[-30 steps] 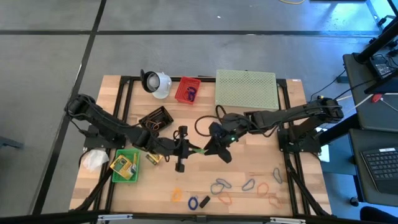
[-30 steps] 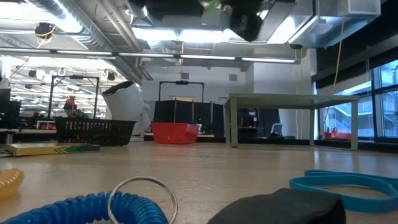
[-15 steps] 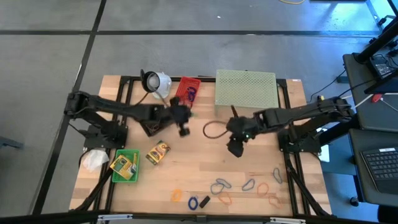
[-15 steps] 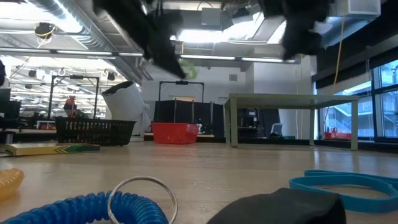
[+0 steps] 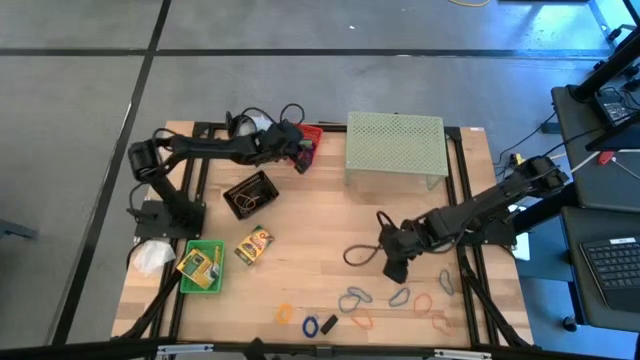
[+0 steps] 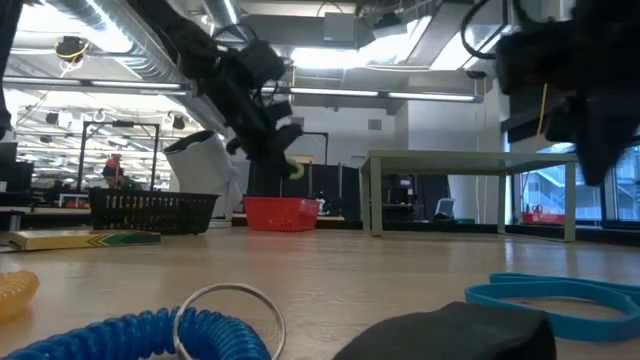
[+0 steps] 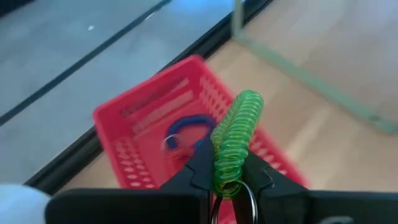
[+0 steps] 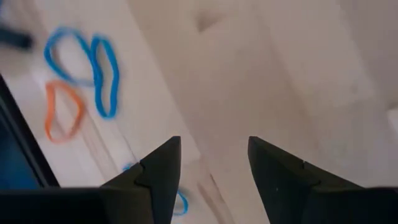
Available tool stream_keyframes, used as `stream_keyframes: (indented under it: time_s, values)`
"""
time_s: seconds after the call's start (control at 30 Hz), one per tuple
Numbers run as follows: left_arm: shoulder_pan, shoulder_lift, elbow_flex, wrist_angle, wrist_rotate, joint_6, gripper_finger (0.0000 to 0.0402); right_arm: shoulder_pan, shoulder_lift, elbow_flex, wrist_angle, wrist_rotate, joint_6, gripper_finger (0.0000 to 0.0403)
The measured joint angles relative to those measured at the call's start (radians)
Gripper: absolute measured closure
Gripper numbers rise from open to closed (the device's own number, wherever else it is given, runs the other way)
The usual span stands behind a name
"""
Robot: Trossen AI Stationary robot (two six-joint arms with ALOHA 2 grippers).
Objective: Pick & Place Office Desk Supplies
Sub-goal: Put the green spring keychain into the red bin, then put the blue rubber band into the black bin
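Green coil cord (image 7: 235,140) is now pinched tight in our left hand (image 7: 227,180), which has swung from the middle of the bench to the far edge and hangs over the red basket (image 7: 146,112). A second ago that hand was higher up, beside the crayon box (image 5: 254,245); half a second ago it was already partway across. A blue coil (image 7: 186,134) already lies in the basket (so we judge this is the bin for coil cords), and the green one looks ready to drop once the hand opens.

Our right hand (image 5: 392,262) has meanwhile pulled back from the centre toward the near right part of the bench. It is empty, its fingers standing apart over bare wood, with blue and orange rubber bands (image 8: 84,65) close ahead of it. We read that as lining up the next pick from the loose items along the near edge.
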Motion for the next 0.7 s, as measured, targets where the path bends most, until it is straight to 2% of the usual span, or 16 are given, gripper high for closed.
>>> stream_keyframes:
  time_s: [0.17,0.23,0.37,0.5,0.7]
  values:
    - [0.029,0.050,0.000,0.029,-0.020,0.010,0.0378,0.071,0.005,-0.016,0.019,-0.009,-0.047,0.0214]
    - [0.028,0.060,0.000,0.030,-0.039,0.026,0.0368,0.092,0.005,-0.016,0.019,-0.062,-0.030,0.0214]
    - [0.024,0.062,0.000,0.027,-0.031,0.061,0.0331,0.122,0.008,-0.016,0.022,-0.133,0.042,0.0210]
    - [0.013,0.041,0.002,0.025,-0.030,0.079,0.0288,0.149,0.015,-0.017,0.030,-0.134,0.108,0.0196]
    - [0.006,-0.018,0.014,0.017,-0.028,0.079,0.0245,0.198,0.042,-0.017,0.078,-0.127,0.104,0.0175]
